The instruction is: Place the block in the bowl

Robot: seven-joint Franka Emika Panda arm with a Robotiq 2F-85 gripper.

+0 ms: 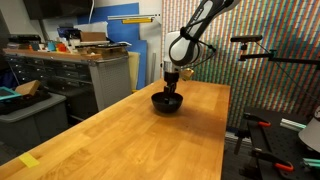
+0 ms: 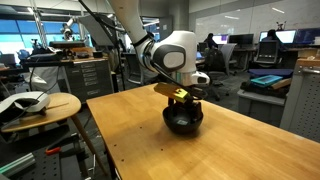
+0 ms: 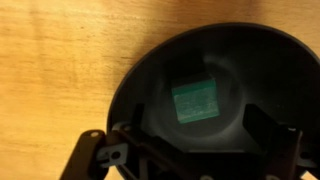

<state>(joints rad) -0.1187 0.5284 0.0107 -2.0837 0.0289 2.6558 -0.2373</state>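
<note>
A small black bowl (image 1: 167,102) sits on the wooden table (image 1: 120,130); it also shows in an exterior view (image 2: 183,121). In the wrist view a green block (image 3: 194,100) lies flat on the bottom of the bowl (image 3: 150,70). My gripper (image 3: 195,140) hangs directly above the bowl, its fingers spread apart on either side and holding nothing. In both exterior views the gripper (image 1: 172,78) (image 2: 184,98) is just over the bowl's rim.
Grey cabinets with clutter (image 1: 70,60) stand beyond the table's far-left side. A round stool with a white and black device (image 2: 35,103) stands beside the table. A tripod arm (image 1: 260,50) stands at the far right. Office desks (image 2: 270,80) lie behind.
</note>
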